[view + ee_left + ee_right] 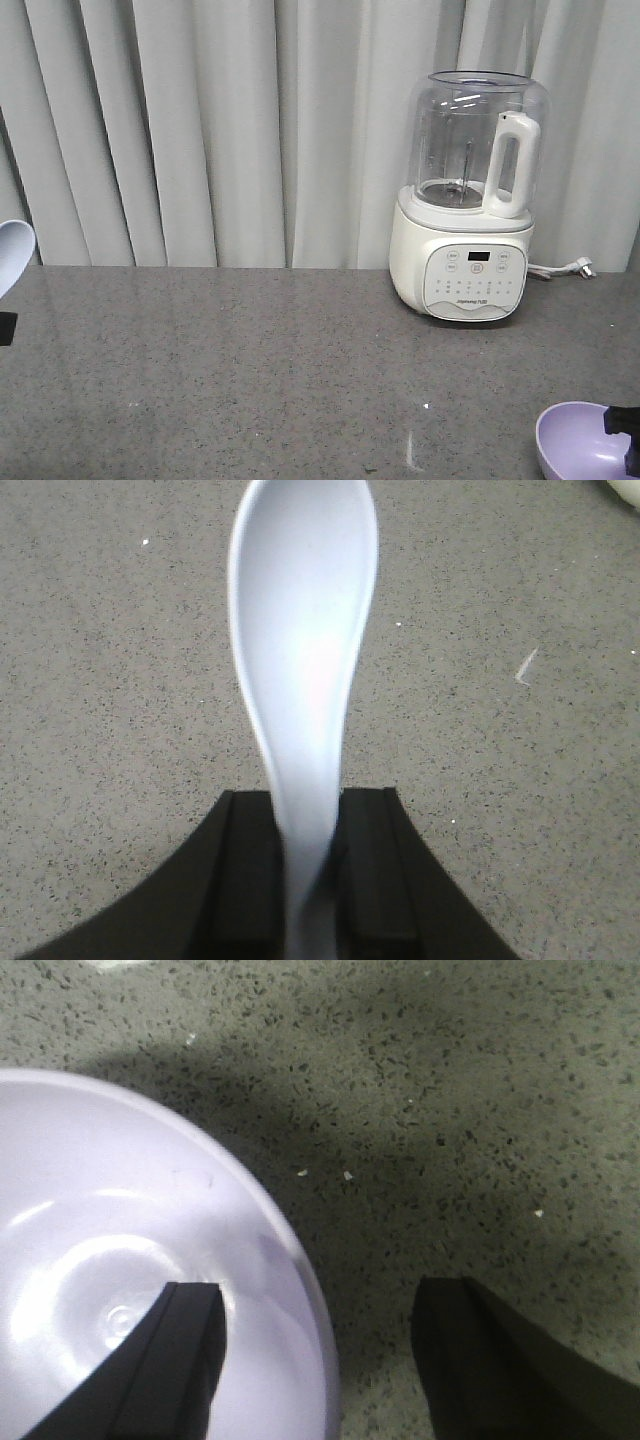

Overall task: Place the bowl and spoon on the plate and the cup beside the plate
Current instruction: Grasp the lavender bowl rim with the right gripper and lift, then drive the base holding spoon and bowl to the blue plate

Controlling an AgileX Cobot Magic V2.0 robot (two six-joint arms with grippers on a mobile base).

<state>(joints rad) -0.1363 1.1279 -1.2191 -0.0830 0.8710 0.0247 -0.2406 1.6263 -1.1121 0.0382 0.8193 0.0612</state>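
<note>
One short pale blue-white soup spoon [305,630], scoop forward, handle pinched between the black fingers of the left gripper [308,808], held over the grey speckled stone counter [250,370] at its left edge. One small round lavender plastic bowl [100,1220], front right. Right gripper [315,1305] spread: one finger inside the bowl, one outside, rim between. One white blender [465,200] with clear jug, back right, before pale pleated curtain [200,120].
</note>
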